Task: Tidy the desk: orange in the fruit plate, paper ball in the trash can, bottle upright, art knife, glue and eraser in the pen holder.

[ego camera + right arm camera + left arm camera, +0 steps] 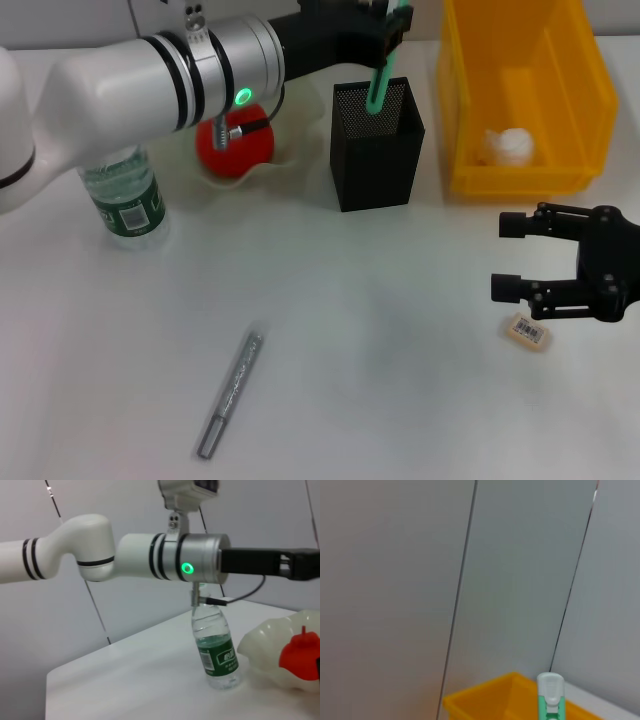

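My left gripper (392,18) is shut on the green art knife (379,85), whose lower end dips into the mouth of the black mesh pen holder (376,165). The knife's white-capped end (550,696) shows in the left wrist view. The orange (248,148) lies in the white fruit plate (226,181), also seen from the right wrist as orange (299,653) and plate (264,645). The bottle (126,198) stands upright. A paper ball (512,146) lies in the yellow trash can (520,180). The eraser (530,331) lies just below my open right gripper (508,257). The silver glue pen (230,395) lies at the front.
My left arm (170,75) spans the back of the table above the bottle and the plate. The yellow bin stands close to the right of the pen holder. The white tabletop (380,340) stretches between the glue pen and the eraser.
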